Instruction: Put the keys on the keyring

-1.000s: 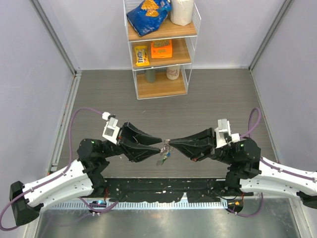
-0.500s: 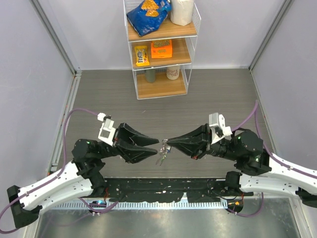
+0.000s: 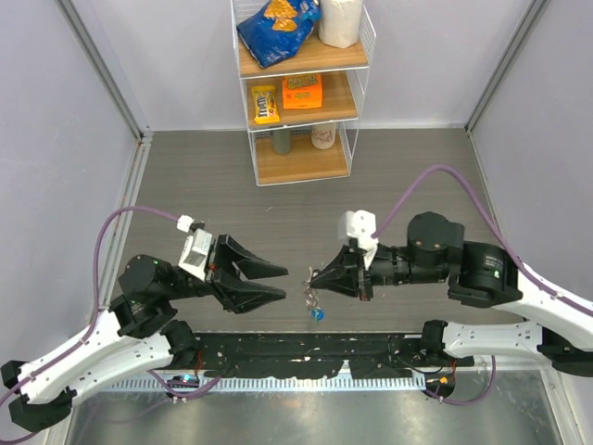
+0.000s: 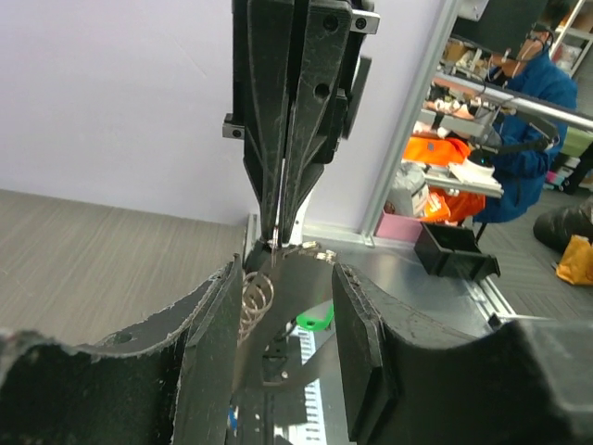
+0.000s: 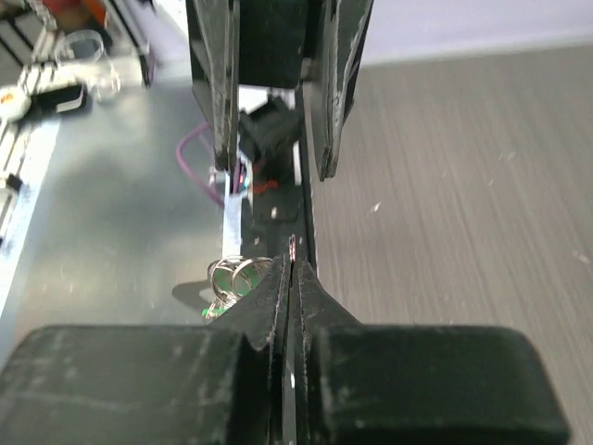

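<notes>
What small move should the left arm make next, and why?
Probably ease the open left pincer forward toward the keyring, which dangles with the keys from the shut right pincer. The two stand apart, so nothing can be threaded yet.

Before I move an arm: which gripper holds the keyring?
The right gripper: shut on the keyring, keys dangling below. The left gripper stands open, apart, holding nothing.

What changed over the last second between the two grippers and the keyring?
The left gripper drew back toward its own side, jaws apart, and no longer touches the keyring. The right arm swung inward and rolled its wrist. The right gripper stayed shut on the keyring, with the keys dangling below. The shelf rack did not move.
</notes>
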`<action>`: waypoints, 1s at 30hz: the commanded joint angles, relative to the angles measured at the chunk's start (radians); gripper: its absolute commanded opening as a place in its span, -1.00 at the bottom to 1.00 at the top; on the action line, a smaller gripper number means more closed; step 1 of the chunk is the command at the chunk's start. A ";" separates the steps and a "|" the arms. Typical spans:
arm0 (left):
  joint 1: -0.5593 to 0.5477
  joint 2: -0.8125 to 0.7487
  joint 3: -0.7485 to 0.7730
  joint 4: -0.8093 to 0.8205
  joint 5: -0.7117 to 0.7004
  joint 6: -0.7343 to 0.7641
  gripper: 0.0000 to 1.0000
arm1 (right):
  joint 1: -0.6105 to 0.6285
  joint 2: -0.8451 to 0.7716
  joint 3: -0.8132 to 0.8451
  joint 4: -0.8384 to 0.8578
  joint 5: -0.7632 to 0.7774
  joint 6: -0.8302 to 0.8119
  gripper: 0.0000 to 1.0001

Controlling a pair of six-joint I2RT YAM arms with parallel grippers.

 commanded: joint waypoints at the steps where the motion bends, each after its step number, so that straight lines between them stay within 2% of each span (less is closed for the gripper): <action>1: 0.001 0.026 0.050 -0.103 0.067 0.025 -0.02 | 0.004 0.052 0.086 -0.207 -0.077 -0.081 -0.90; 15: 0.001 0.118 0.125 -0.265 0.137 0.043 -0.03 | 0.004 0.156 0.172 -0.291 -0.090 -0.122 -0.90; 24: 0.002 0.127 0.120 -0.282 0.149 0.045 -0.05 | 0.004 0.222 0.232 -0.296 -0.099 -0.118 -0.90; 30: 0.001 0.118 0.116 -0.281 0.150 0.045 -0.13 | 0.002 0.248 0.250 -0.296 -0.105 -0.118 -0.90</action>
